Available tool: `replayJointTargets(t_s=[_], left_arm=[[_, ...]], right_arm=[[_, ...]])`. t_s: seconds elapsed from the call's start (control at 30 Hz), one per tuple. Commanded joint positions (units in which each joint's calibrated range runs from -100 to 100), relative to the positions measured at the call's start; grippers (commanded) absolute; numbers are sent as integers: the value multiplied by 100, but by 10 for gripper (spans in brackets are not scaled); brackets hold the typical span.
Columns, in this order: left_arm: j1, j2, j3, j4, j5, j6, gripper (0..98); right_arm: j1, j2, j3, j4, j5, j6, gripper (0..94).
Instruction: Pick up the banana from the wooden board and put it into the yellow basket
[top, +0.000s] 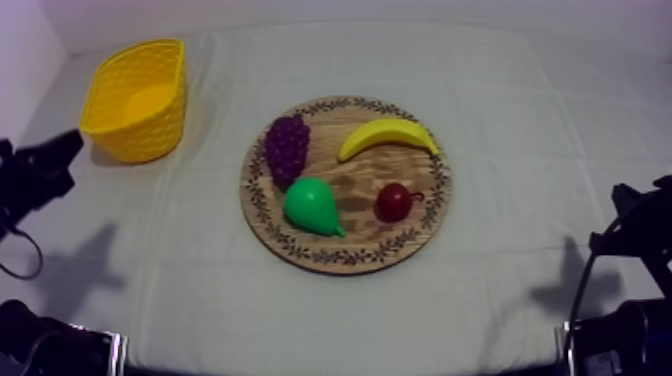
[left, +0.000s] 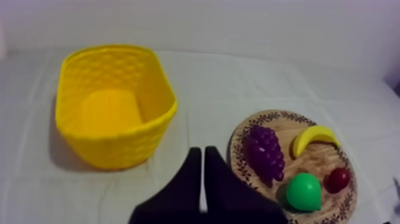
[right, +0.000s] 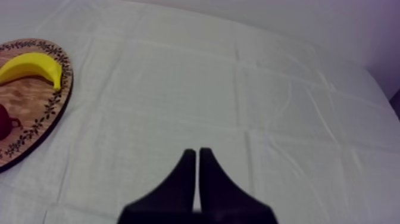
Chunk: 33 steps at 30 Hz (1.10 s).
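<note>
Grey-white cloth covers the table (top: 520, 120), and we judge the task not yet begun: nothing has been lifted and nothing lies in the basket. Both arms are at their own sides, well away from the work.

Next in size, the round wooden board (top: 352, 188) lies in the middle of the table, with bare cloth all round it. The widest open stretch is to our right, and a narrower one runs between the board and the yellow basket (top: 140, 135). That basket stands at the far left, close to the cloth's left edge, its mouth open upward.

Our left gripper (left: 200, 150) has its fingers pressed together in a narrow wedge with nothing between them, and it points at the gap between basket and board. Our right gripper (right: 194, 151) is closed on nothing in the same way, over bare cloth to the right of the board.

The banana (top: 388, 133) rests on the far right part of the board, close to the patterned rim. It is apart from the bunch of grapes (top: 287, 148) and the pear (top: 312, 206). The small red fruit (top: 393, 202) is its nearest neighbour, on the near side and not touching it. We judge there is room to come down on the banana from above, and the whole job remains: reach, grasp, carry left, release.
</note>
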Motion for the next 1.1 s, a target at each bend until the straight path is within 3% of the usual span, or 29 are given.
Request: replayJointTargets(t_s=[0.0,0.1,0.27,0.4,0.67,0.87,1.07], left_arm=[[208,1014,-1592,2,306,-324,1],[564,1677,-2448,-105,406,-409,4],[1331,2797,-3601,-686,603,-247,11],[1699,3704,-4328,-839,738,-235,11],[2107,5408,-5300,-844,809,-489,11],[2206,6395,-5493,-638,453,-905,12],[2286,7053,-5785,-615,637,-991,13]], right_arm=[[0,-2,-3,1,-2,4,3],[0,-2,-3,1,-2,2,3],[0,-2,-3,1,-2,2,3],[0,-2,-3,1,-2,2,3],[0,-2,-3,1,-2,2,3],[0,-2,-3,1,-2,2,3],[0,-2,-3,1,-2,2,3]])
